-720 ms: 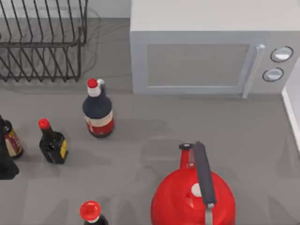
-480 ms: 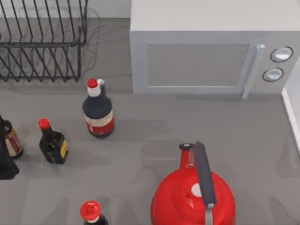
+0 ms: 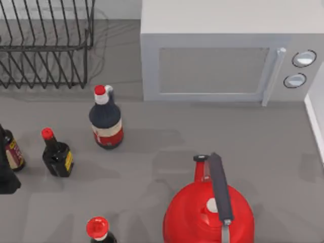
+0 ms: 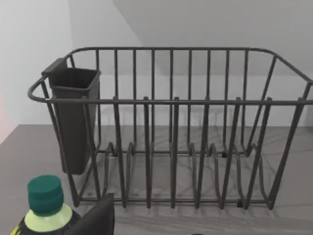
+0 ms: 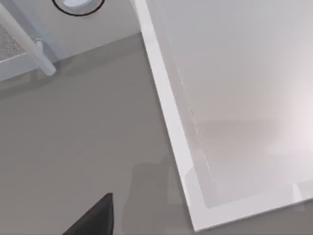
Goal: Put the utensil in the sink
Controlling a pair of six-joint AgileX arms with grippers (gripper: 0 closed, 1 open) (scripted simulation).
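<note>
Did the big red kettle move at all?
No. The red kettle sits in the same spot below the microwave, its handle pointing the same way as before.

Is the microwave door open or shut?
Shut. In the top view the microwave door sits flat against its front, handle beside the two knobs.

No readable text, brand, number or sign in any view. Labels present but blank or illegible: red-and-white band on dark bottle (image 3: pixel 106 120) at table centre-left; yellow label on small dark bottle (image 3: pixel 56 155); yellow-red label on bottle at left edge (image 3: pixel 11 151). Microwave (image 3: pixel 223 55) dials unmarked. Red kettle (image 3: pixel 208 210) plain. Green-capped bottle (image 4: pixel 45 205) in left wrist view: no lettering legible.
</note>
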